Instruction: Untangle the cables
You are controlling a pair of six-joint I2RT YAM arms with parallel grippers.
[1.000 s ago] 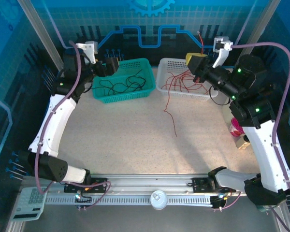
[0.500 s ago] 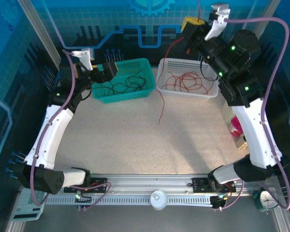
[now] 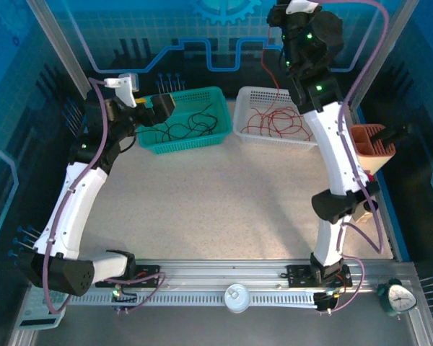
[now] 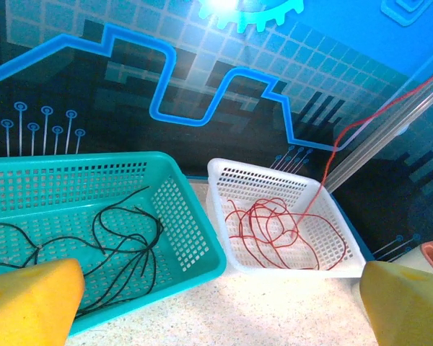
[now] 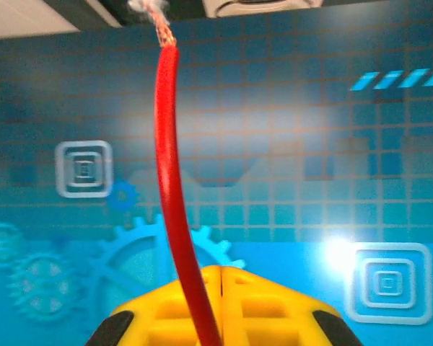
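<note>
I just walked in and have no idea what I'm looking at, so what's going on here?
It's a cable-untangling job. The right tool is shut on a red cable, held high above the white basket, and the cable's lower end trails into that basket among other red cables. The left tool is open, holding nothing, near the teal basket where the black cables lie.

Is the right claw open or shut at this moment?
Shut. The right claw presses its yellow fingers together, pinching the red cable between them.
</note>
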